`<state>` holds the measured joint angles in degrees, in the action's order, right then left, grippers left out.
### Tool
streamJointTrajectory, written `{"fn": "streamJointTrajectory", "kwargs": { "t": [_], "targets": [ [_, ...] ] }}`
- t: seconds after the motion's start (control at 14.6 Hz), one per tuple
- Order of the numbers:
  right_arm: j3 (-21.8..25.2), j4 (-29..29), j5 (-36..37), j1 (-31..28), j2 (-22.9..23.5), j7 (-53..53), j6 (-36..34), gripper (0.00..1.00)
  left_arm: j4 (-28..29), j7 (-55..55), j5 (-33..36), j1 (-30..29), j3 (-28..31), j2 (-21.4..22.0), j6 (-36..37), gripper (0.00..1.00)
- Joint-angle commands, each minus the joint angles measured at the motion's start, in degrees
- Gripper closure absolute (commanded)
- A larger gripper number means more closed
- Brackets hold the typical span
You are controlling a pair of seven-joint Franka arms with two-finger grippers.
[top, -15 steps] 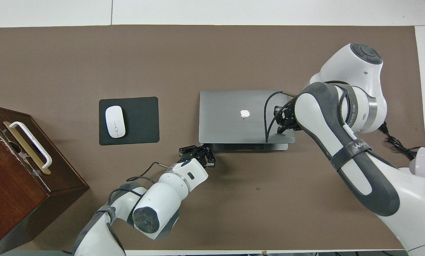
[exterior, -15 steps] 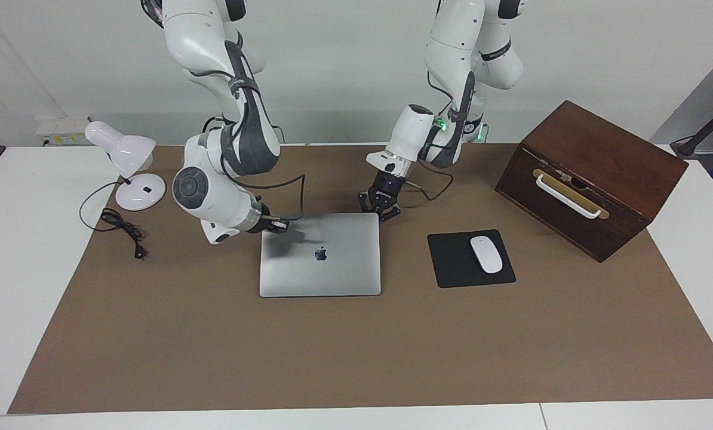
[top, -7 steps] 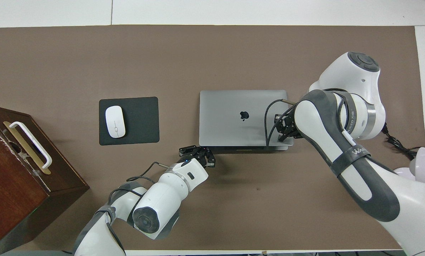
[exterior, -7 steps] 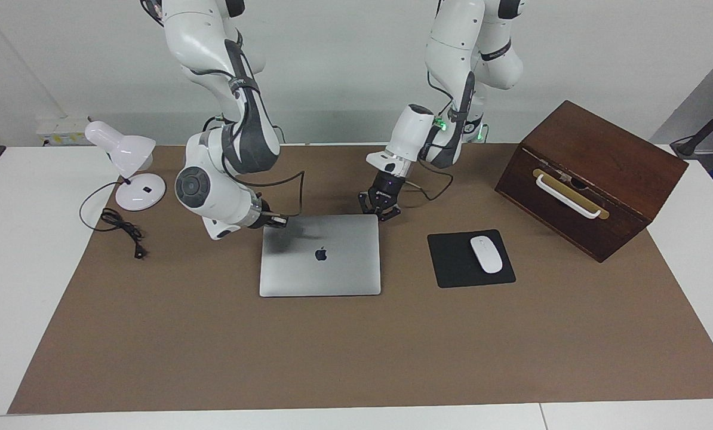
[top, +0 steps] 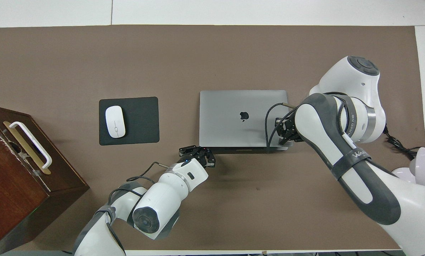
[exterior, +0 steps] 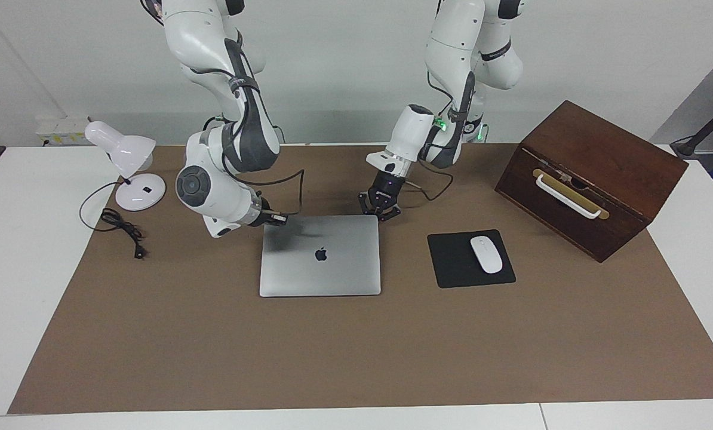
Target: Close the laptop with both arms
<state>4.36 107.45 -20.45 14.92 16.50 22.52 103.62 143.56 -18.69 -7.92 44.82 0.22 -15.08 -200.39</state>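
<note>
1. The laptop [exterior: 320, 255] [top: 243, 118] is seen lying still partly open on the brown mat [exterior: 356, 352] [top: 212, 57], lid up with the dark logo showing, about midway between the two arms' ends of the table.
2. The right gripper [exterior: 276, 220] [top: 285, 131] is found at the lid's corner nearest the robots, toward the right arm's end; its fingers are clenched, with nothing grasped. Whether it presses on the lid cannot be told.
3. The left gripper [exterior: 381, 212] [top: 197, 153] is placed just beside the laptop's other near corner, toward the left arm's end, pointed down at the mat; its jaws are clenched on nothing.
4. A black pad [exterior: 470, 258] [top: 129, 121] is laid beside the laptop toward the left arm's end, with a white mouse [exterior: 486, 254] [top: 115, 121] resting on it.
5. A wooden box [exterior: 589, 178] [top: 24, 174] with a white handle is set at the left arm's end of the mat.
6. A white lamp [exterior: 125, 164] [top: 424, 165] and its black cord [exterior: 120, 230] are seen at the right arm's end.
</note>
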Motion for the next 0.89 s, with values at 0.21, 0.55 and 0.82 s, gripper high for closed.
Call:
{"fn": "streamJointTrajectory", "kwargs": {
  "t": [0.21,0.55,0.82],
  "targets": [
    [0.0,-2.5,0.6,-1.5,-0.8,-0.1,6.1,1.00,-0.5,1.3,-1.0,0.4,0.3,-2.2,-0.3,1.00],
    [0.2,-15.8,7.6,-7.3,-1.3,-5.5,3.4,0.93,-0.6,0.4,-1.0,0.4,0.3,-2.2,-0.3,1.00],
    [0.6,-24.1,15.5,-9.4,-2.5,-9.8,-3.6,0.93,-0.7,-2.0,-1.0,0.3,0.3,-0.5,-0.1,1.00]
  ]
}}
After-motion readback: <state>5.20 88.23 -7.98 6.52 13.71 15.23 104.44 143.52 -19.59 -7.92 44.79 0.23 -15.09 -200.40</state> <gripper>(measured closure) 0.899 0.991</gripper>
